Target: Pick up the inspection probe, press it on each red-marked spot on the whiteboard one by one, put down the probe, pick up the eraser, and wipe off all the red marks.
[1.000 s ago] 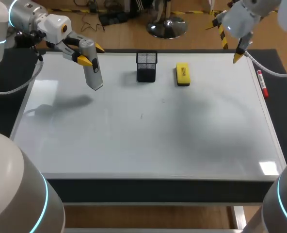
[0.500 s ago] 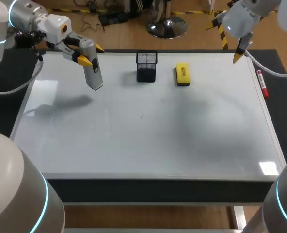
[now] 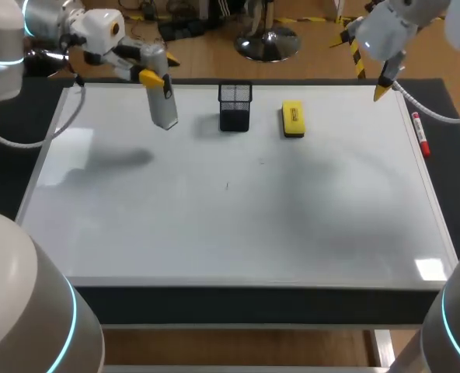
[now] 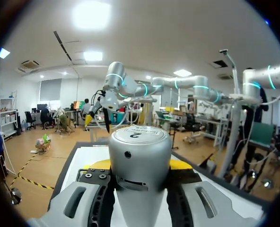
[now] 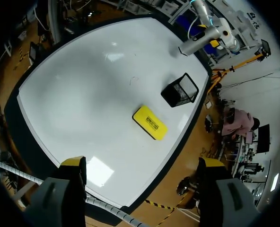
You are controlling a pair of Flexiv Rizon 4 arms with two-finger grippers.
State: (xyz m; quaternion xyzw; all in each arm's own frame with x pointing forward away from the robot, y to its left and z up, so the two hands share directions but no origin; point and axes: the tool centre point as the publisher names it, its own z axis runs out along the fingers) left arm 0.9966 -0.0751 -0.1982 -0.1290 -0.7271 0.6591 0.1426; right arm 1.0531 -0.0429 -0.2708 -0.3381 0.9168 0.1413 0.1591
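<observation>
The grey cylindrical probe (image 3: 162,89) hangs tilted above the whiteboard's (image 3: 238,210) far left part, with my left gripper (image 3: 156,68) shut on its upper half. In the left wrist view the probe (image 4: 140,156) fills the space between the yellow fingertips (image 4: 98,164). The yellow eraser (image 3: 292,119) lies near the board's far edge, right of centre. My right gripper (image 3: 382,87) hovers open above the far right corner; its wrist view shows the fingers (image 5: 74,163) wide apart, with the eraser (image 5: 150,122) ahead of them. I see only two tiny dark specks (image 3: 227,185) on the board.
A black mesh cup (image 3: 235,106) stands between the probe and the eraser, also seen as the mesh cup (image 5: 179,90) ahead of the right gripper. A red marker (image 3: 420,134) lies just outside the board's right frame.
My left arm has risen and swung right and towards the far edge with the probe, bringing it closer to the mesh cup. The right arm has kept still.
</observation>
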